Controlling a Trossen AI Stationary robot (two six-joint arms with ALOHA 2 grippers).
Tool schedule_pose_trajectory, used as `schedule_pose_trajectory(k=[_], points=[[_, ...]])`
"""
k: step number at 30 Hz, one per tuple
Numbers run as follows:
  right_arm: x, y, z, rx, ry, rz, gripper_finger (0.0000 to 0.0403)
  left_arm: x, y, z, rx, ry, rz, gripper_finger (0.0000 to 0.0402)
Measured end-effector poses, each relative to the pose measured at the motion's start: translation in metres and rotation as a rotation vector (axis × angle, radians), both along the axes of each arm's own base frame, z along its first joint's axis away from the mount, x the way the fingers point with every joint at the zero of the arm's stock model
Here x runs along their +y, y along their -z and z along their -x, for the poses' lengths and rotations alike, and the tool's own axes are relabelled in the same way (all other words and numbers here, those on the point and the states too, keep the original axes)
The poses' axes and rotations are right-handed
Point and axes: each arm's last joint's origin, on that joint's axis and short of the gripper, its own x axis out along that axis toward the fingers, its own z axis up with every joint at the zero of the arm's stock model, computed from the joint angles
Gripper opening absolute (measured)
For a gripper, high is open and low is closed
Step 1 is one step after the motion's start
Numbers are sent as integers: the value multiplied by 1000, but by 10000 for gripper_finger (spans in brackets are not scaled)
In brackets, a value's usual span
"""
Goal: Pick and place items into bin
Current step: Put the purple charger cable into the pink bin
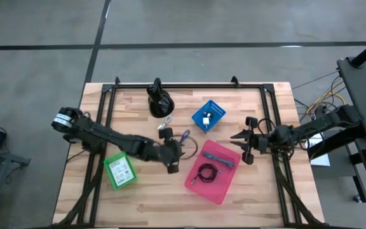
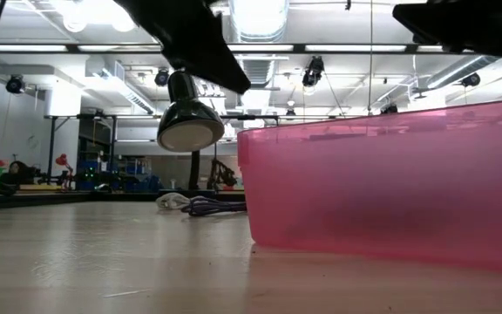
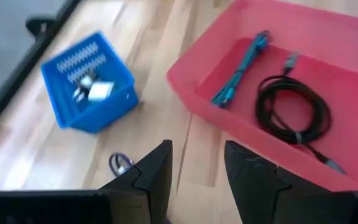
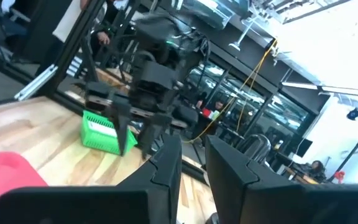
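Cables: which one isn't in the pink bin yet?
The purple cable, loose on the wood beside the left end effector. The black coiled cable and blue cable already lie inside the pink bin.

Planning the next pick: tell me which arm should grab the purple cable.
Left. The left gripper hangs open right beside the purple cable, near the pink bin. The right gripper waits beyond the bin's far side.

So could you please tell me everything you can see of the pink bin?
The pink bin is a shallow rectangular tray of translucent pink plastic, lying flat and skewed on the wooden table between the two arms. Inside lie a black coiled cable and a blue cable, side by side. No gripper touches it.
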Motion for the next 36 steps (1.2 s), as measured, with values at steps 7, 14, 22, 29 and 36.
schedule_pose_trajectory(k=[7, 14, 22, 29, 36], points=[[1, 2, -2, 17, 1, 7, 56, 19, 2, -4, 30, 12, 80, 153], [1, 2, -2, 23, -2, -3, 54, 27, 28, -15, 101, -40, 88, 210], [1, 2, -3, 25, -4, -12, 54, 41, 35, -20, 93, -159, 157, 217], [1, 3, -3, 32, -4, -10, 54, 42, 43, -15, 70, -286, 279, 217], [1, 3, -3, 34, -5, -10, 54, 45, 62, -7, 36, -501, 401, 217]])
